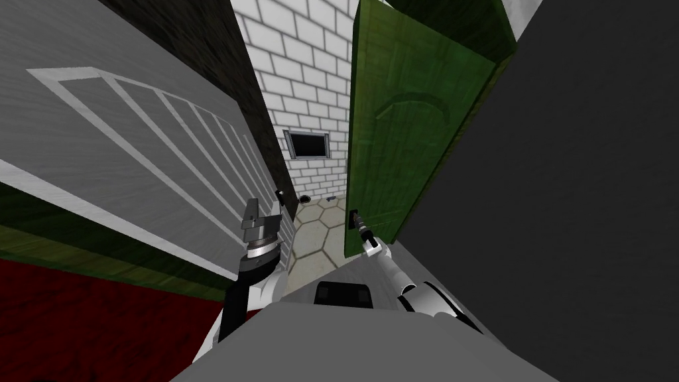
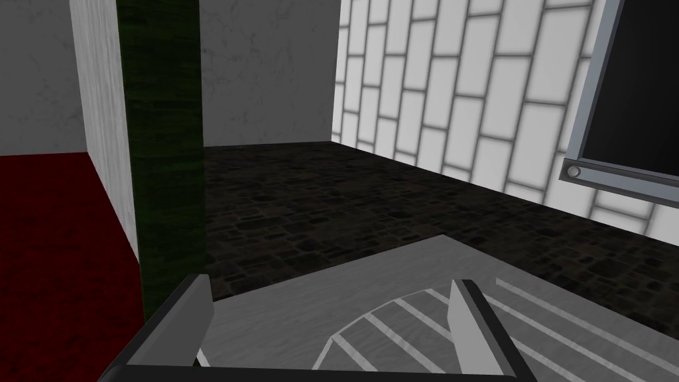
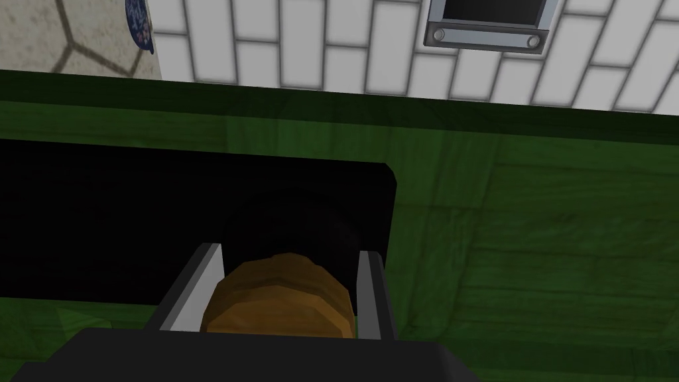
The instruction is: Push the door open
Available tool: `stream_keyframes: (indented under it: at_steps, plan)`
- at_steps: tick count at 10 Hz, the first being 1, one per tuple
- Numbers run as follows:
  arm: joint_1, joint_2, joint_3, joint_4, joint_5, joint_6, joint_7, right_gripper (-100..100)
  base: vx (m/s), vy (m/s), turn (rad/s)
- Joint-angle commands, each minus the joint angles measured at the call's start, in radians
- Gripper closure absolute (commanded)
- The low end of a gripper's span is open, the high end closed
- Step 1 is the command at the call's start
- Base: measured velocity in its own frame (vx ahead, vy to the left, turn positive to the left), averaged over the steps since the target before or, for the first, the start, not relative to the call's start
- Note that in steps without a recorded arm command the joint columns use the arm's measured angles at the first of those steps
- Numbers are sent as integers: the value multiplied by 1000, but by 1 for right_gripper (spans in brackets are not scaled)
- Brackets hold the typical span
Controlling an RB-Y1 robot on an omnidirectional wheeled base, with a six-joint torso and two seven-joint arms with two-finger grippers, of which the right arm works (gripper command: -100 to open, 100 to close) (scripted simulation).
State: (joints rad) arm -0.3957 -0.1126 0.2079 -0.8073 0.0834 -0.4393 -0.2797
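The tall green wooden door stands partly open at one o'clock. My right gripper pinches its round brown knob, likely so a push swings the door wider. My left gripper hangs spread open at eleven o'clock, out of the way.

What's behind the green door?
Past the edge of the green door: a white brick wall, a hexagon-tiled floor and a grey-framed dark panel on that wall. The door covers the rest. Right gripper grips its brown knob.

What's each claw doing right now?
Left claw: open, holding nothing.
Right claw: closed on the brown door knob.
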Motion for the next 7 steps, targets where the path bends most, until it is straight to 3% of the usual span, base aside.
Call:
stream_keyframes:
  at_steps: [1, 7]
  plan:
    - [-14, -6, -29, 18, -6, -10, 15, 100, 152, 122, -35]
    - [-14, -1, -71, 23, -14, -6, 45, 100, 93, 68, -34]
